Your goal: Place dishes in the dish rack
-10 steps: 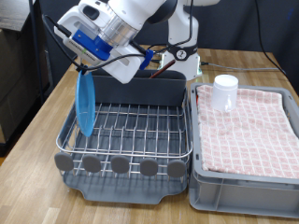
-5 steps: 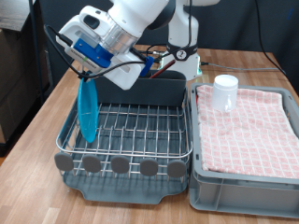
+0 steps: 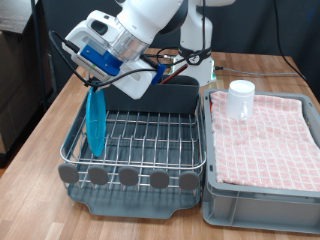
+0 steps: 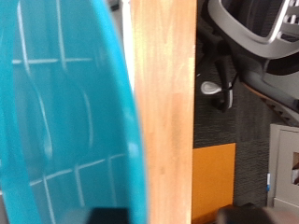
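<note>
The light-blue plate [image 3: 95, 122] stands on edge in the wire dish rack [image 3: 150, 135], at its end on the exterior view's left. My gripper [image 3: 97, 84] is right above the plate's top rim. In the wrist view the plate [image 4: 65, 112] fills one side, and the two dark fingertips [image 4: 103, 213] stand apart with the rim between them and wood showing in the gap. The white cup [image 3: 241, 98] stands on the pink checked cloth [image 3: 265, 135] in the grey crate. I cannot make out the wooden spoon for certain.
The dark grey caddy [image 3: 165, 97] sits at the rack's far side under the arm. Round grey tabs [image 3: 128, 176] and the drain tray [image 3: 135, 200] line the near edge. The grey crate [image 3: 260, 205] stands against the rack on the exterior view's right. All rest on a wooden table [image 3: 40, 130].
The plate has come down from a tilted hold into the rack and now stands nearly upright. The gripper has moved down with it.
</note>
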Robot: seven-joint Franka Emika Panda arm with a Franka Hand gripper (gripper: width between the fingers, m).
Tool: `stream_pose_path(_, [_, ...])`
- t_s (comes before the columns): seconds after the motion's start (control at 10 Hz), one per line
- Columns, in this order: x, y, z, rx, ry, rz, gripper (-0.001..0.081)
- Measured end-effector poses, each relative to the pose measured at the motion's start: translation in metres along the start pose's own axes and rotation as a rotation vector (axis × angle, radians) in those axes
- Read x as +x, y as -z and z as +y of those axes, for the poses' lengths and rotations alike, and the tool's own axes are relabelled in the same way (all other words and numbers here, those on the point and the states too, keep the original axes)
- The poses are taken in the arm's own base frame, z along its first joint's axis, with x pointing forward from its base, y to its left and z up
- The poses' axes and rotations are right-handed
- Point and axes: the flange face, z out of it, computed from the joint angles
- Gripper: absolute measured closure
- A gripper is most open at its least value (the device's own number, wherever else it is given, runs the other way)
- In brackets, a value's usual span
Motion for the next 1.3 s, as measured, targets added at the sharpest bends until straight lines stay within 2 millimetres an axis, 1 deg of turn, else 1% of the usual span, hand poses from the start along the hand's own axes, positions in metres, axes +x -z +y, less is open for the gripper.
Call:
stream_pose_path(0.1, [0.001, 0.002, -0.002, 0.030, -0.001, -0.022, 0.0603])
stream_pose_path(0.2, [0.003, 0.004, -0.004, 0.067, 0.006, -0.050, 0.0442])
stream_pose_path(0.3, [0.004, 0.006, -0.005, 0.098, 0.017, -0.085, 0.0442])
stream_pose_path(0.4, [0.007, 0.009, -0.007, 0.130, 0.026, -0.116, 0.0260])
stream_pose_path(0.5, [0.010, 0.014, -0.007, 0.160, 0.028, -0.139, 0.0118])
stream_pose_path(0.6, [0.015, 0.020, -0.006, 0.180, 0.027, -0.154, 0.0118])
stream_pose_path(0.7, [0.019, 0.027, -0.005, 0.190, 0.025, -0.165, 0.0031])
stream_pose_path(0.8, [0.025, 0.037, -0.002, 0.201, 0.020, -0.180, 0.0031])
stream_pose_path(0.9, [0.031, 0.048, 0.002, 0.215, 0.017, -0.195, 0.0010])
stream_pose_path(1.1, [0.042, 0.073, 0.014, 0.217, 0.021, -0.207, 0.0005])
stream_pose_path(1.2, [0.049, 0.087, 0.019, 0.213, 0.040, -0.180, 0.0003])
stream_pose_path(1.3, [0.051, 0.095, 0.022, 0.208, 0.060, -0.163, 0.0003])
